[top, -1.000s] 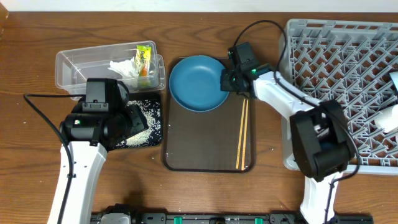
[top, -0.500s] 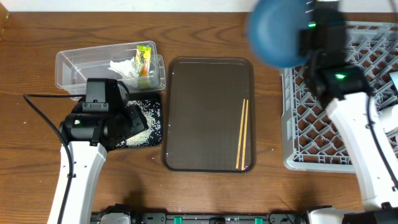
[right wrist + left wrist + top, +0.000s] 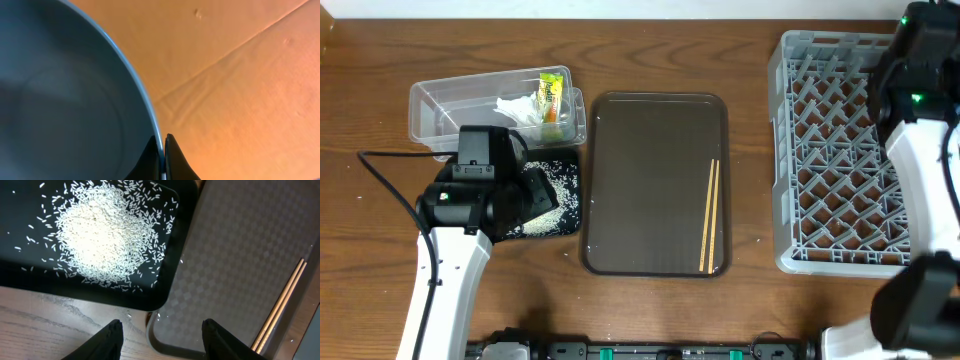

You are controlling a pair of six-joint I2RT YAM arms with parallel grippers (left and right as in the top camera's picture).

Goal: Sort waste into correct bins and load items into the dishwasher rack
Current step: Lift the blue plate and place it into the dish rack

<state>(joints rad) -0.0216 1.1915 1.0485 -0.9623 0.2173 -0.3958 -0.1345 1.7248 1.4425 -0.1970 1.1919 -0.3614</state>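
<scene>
Overhead view: rack (image 3: 840, 150) right side cut off by frame edge, far right corner under right arm (image 3: 920, 90). Left arm (image 3: 480, 190) covers much of black tray (image 3: 572, 218).

Right wrist view: blue bowl (image 3: 65, 100) cut off left, top, bottom; orange surface (image 3: 240, 75) behind blurred, unidentifiable.

Left wrist view: chopsticks (image 3: 280, 305) lower ends lost near bottom edge.

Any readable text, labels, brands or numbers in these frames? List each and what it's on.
None legible.
The snack wrapper in the clear tub carries print, too small and blurred to read.
No markings show on the dishwasher rack, brown tray or blue bowl.
</scene>
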